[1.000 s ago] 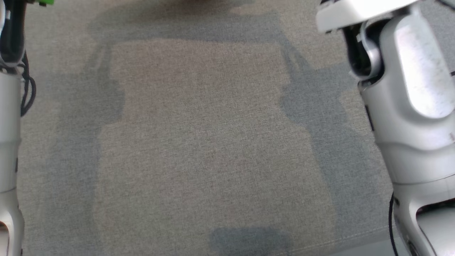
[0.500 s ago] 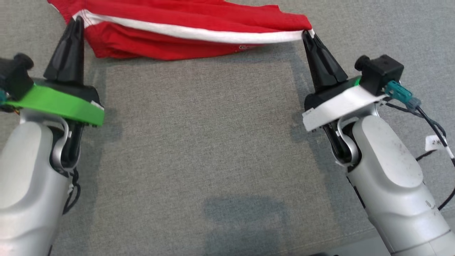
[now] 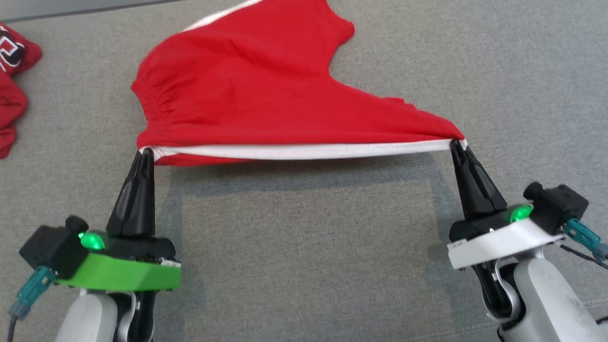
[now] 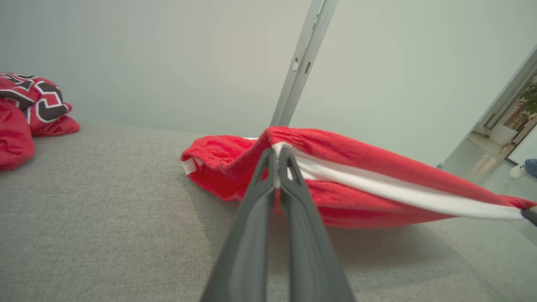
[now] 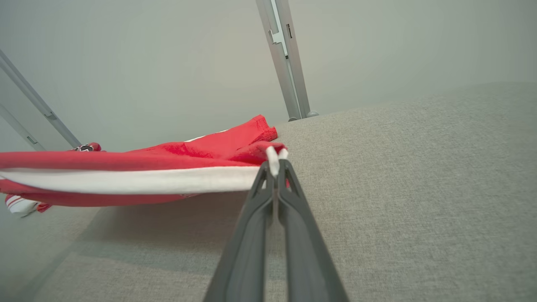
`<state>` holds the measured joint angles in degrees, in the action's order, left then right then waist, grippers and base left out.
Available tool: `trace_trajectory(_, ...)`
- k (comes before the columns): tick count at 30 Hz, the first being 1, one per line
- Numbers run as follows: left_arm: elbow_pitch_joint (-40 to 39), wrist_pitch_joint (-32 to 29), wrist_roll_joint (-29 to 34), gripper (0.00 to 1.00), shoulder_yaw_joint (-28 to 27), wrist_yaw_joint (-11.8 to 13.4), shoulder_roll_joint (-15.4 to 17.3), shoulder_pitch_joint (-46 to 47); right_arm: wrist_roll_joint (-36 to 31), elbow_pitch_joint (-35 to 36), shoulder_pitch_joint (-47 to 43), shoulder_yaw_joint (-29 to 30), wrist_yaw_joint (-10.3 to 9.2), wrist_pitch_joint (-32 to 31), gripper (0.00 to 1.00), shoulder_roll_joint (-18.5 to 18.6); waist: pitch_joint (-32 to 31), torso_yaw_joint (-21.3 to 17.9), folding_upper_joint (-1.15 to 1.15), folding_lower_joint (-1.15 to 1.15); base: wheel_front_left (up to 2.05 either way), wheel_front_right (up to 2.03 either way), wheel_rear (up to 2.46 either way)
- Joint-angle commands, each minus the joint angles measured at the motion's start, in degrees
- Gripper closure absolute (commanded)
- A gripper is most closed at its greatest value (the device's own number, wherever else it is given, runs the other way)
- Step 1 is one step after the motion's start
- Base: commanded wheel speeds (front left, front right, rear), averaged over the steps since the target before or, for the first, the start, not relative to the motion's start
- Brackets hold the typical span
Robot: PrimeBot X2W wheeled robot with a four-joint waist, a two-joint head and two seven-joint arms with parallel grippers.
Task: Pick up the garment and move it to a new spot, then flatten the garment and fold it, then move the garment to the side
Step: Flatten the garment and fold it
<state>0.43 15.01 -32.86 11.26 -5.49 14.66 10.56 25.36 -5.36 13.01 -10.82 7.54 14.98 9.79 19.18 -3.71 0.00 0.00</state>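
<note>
A crumpled red jersey point(image 3: 12, 90) with black-and-white lettering lies at the far left of the grey upholstered surface point(image 3: 304, 256), well apart from the work. A pale metal post point(image 4: 304, 63) rises against the wall behind, and in the left wrist view a white shoe point(image 4: 517, 171) shows on the floor beyond a doorway at far right. The red garment point(image 3: 247, 95) lies spread toward the far side of the surface, its near edge lifted clear and casting a shadow beneath. The left gripper point(image 3: 145, 154) and right gripper point(image 3: 457, 145), fingers pressed together, each pinch one end of the garment's white band point(image 3: 304, 151), which runs taut and straight between them. Both arms reach forward from the lower corners of the head view, fingers tilted slightly inward. The left wrist carries a green mount point(image 3: 118, 278), the right a white mount point(image 3: 498, 240).
</note>
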Motion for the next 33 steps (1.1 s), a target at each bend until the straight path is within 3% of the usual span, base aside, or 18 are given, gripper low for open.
trace_trajectory(1, -1.6, 0.2, 0.4, 1.0, -1.4, 0.3, -1.0, -2.9, 0.5, 1.4, -2.5, 1.0, -0.11, -0.1, 1.0, 0.7, -4.1, 1.1, 0.0, 0.0, 0.0, 0.0, 0.0)
trace_trajectory(7, -6.3, 0.2, 3.4, 1.0, -2.7, -0.3, -4.0, -11.5, 0.4, 8.5, -11.7, 4.1, -0.12, -2.3, 1.0, 0.5, -9.8, 1.6, 0.0, 0.0, 0.0, 0.0, 0.0)
trace_trajectory(19, -14.1, 0.1, 5.4, 1.0, -2.0, 0.0, -4.2, -22.1, -0.5, 24.0, -23.7, 8.0, -0.11, -11.4, 1.0, -0.7, -14.3, 1.3, 0.0, 0.0, 0.0, 0.0, 0.0)
trace_trajectory(25, -12.3, -0.9, 4.4, 1.0, -0.2, -0.1, -5.0, -23.8, -0.1, 22.7, -24.3, 8.9, -0.11, -13.3, 1.0, -1.6, -13.3, 2.6, 0.0, 0.0, 0.0, 0.0, 0.0)
trace_trajectory(33, -4.9, -0.3, 1.1, 1.0, 1.4, -1.3, -7.3, -17.8, 0.1, 14.5, -16.3, 8.5, -0.1, -13.8, 1.0, -0.9, -9.4, 5.6, 0.0, 0.0, 0.0, 0.0, 0.0)
